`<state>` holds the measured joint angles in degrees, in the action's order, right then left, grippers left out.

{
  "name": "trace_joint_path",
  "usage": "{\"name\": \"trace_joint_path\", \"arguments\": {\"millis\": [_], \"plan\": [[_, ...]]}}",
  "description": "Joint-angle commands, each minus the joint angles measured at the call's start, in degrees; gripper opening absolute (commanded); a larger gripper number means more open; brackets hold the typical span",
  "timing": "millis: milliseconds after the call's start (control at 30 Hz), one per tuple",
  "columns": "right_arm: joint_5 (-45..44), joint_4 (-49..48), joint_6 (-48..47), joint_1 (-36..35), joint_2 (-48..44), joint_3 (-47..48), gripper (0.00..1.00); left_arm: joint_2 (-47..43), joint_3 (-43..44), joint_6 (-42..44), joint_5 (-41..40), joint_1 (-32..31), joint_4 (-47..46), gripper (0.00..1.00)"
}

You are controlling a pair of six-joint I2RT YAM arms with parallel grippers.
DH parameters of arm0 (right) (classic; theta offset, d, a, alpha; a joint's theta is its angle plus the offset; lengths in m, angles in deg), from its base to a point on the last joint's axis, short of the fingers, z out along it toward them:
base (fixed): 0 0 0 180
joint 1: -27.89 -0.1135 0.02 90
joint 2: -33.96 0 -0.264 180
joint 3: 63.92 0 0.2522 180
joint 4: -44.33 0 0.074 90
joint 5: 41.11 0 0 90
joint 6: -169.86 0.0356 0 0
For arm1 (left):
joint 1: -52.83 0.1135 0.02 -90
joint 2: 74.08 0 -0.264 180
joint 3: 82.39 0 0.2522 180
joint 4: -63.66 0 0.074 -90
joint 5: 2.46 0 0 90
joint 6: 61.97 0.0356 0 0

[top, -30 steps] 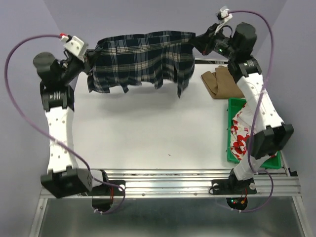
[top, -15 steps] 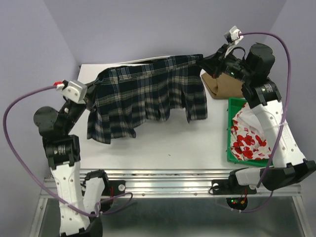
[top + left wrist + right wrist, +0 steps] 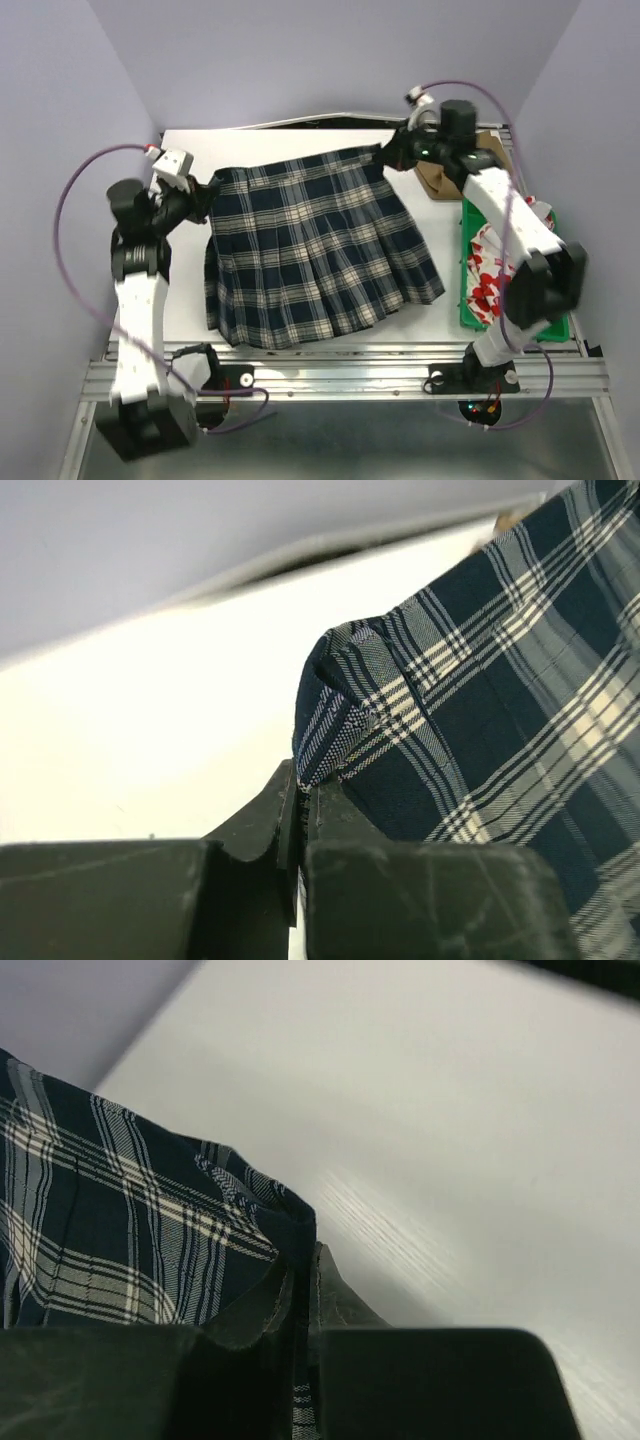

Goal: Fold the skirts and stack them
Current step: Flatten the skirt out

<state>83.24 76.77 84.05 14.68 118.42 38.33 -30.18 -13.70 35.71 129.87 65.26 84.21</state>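
Evidently the left pincer (image 3: 298, 802) and right pincer (image 3: 304, 1272) are clamping far corners of the plaid skirt (image 3: 310, 260), flattening it for folding.

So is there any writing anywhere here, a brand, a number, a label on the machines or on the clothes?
None that can be read.
The plaid skirt shows only its checks, and the white skirt only red flowers.
The green tray and the table are plain.
The left arm and right arm bear no legible mark.
The small lights at the base are just dots.
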Motion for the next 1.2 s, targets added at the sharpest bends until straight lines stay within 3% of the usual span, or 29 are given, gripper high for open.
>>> {"name": "trace_joint_path", "arguments": {"millis": [0, 67, 133, 200, 233, 267, 300, 333, 367, 433, 567, 633, 733, 900, 1033, 1167], "plan": [[-15.88, 1.19, -0.93, 2.41, 19.7, 2.62, 0.01, 19.61, -1.16, 1.11, -13.66, 0.68, -2.74, 0.04], [-18.52, 1.97, -1.46, 1.79, 26.59, 6.94, 0.01, 32.52, 4.54, 0.06, -16.56, -0.12, -3.62, 0.17], [-20.1, 2.85, -1.29, 1.79, 35.91, 14.99, 0.01, 43.83, 12.07, -1.35, -18.06, -0.21, -3.97, 0.22], [-21.6, 4.43, -2.16, 1.08, 41.37, 20.9, 0.11, 50.29, 17.72, -1.79, -19.21, -0.21, -3.54, 0.41], [-22.47, 4.26, -3.56, 1.08, 44.35, 24.16, 0.48, 55.19, 23.4, -2.4, -19.12, -0.21, -2.14, 0.51], [-23.18, 4.09, -3.57, 0.39, 44.99, 25.23, 0.72, 57.15, 26.42, -2.5, -18.95, -0.12, -0.91, 0.55], [-23.8, 3.91, -3.48, 0.38, 45.34, 26.2, 0.83, 58.57, 28.8, -2.5, -18.51, -0.21, 0.06, 0.57], [-23.71, 4.43, -5.57, 0.38, 45.35, 27.08, 0.9, 59.8, 32.13, -2.5, -18.42, -0.12, 1.2, 0.68], [-22.84, 4.87, -5.85, 0.38, 44.48, 28.31, 0.91, 59.9, 33.82, -2.24, -19.29, -0.21, 1.39, 0.7], [-21.44, 5.75, -6.81, 0.38, 42.72, 28.49, 0.92, 58.94, 34.7, -1.01, -20.53, -0.21, 1.82, 0.81], [-15.64, 7.34, -10.24, 0.38, 38.33, 26.31, 0.91, 56.04, 33.31, 2.06, -21.67, -0.65, 4.37, 0.81], [-13.36, 8.56, -13.57, 0.38, 36.21, 23.06, 0.81, 52.72, 28.42, 4.26, -20.8, -2.14, 5.34, 0.78], [-7.99, 14.34, -17.78, -0.23, 36.21, 21.64, 0.61, 48.49, 20.93, 8.48, -21.32, -5.82, 6.83, 0.68], [-4.28, 23.24, -24.13, -2.25, 38.05, 20.24, 0.37, 46.37, 12.41, 9.37, -20.18, -10.84, 12.02, 0.37], [-7.71, 26.32, -28.44, -2.87, 38.93, 15.94, 0.25, 46.8, 8.79, 8.93, -20.35, -14.27, 14.21, 0.29], [-10.7, 25.97, -31.07, -2.87, 37.1, 8.3, 0.23, 52.41, 10.53, 7.62, -22.19, -14.71, 16.33, 0.21]]}}
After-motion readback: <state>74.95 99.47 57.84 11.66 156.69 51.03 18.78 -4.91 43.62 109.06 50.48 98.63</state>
